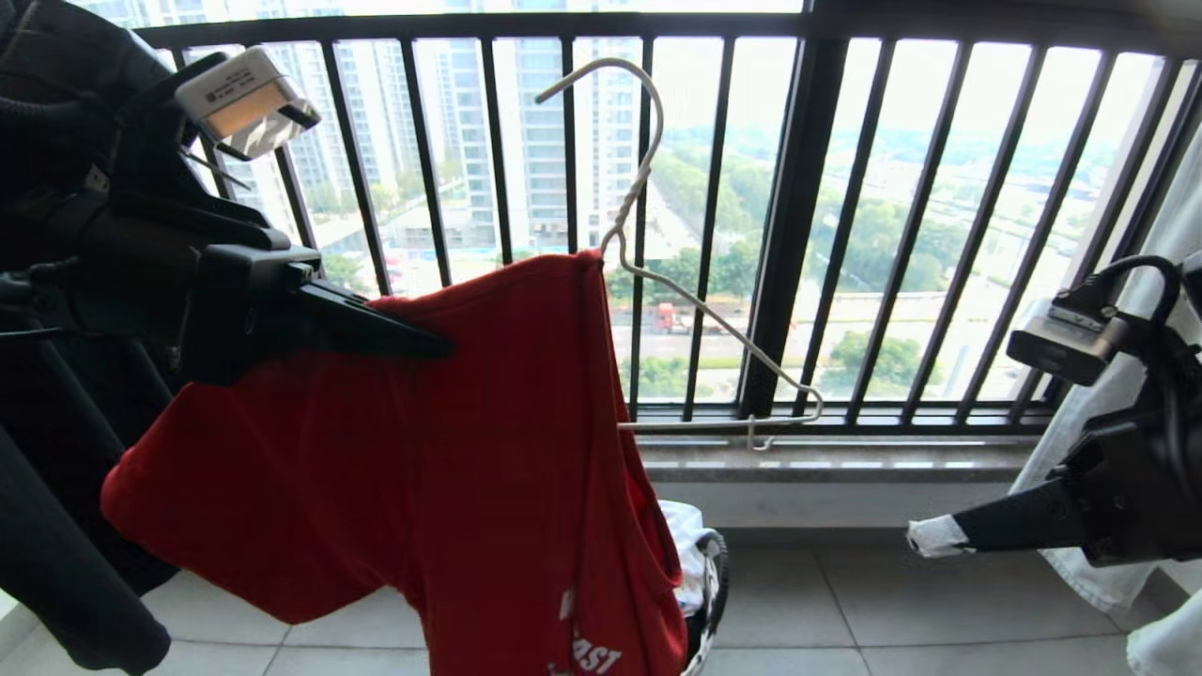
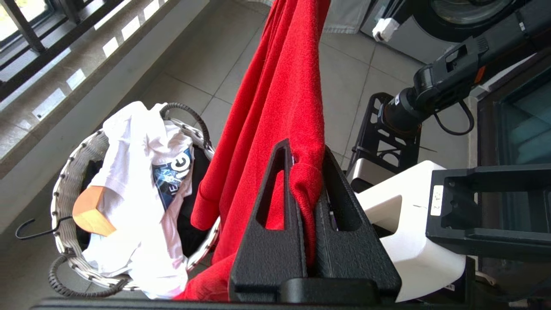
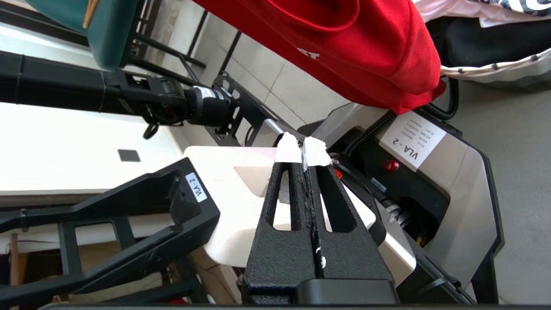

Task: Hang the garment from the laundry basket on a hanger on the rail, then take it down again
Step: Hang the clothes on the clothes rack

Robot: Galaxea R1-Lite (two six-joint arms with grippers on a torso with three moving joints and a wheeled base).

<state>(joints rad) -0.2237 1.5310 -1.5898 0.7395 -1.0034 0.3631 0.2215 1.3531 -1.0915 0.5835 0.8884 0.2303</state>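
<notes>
- Sitting on the tiled floor, the laundry basket holds a white T-shirt with blue print and dark cloth beneath.
- Left gripper is clenched on the red garment, which hangs half-on the wire hanger, above the basket.
- Right gripper, far right, is closed and empty.

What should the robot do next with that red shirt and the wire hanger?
Probably bring the right gripper across to the hanger's bare arm. The red T-shirt covers only one side of it, pinched there by the left gripper, while the right gripper is shut on nothing, off to the side.
</notes>
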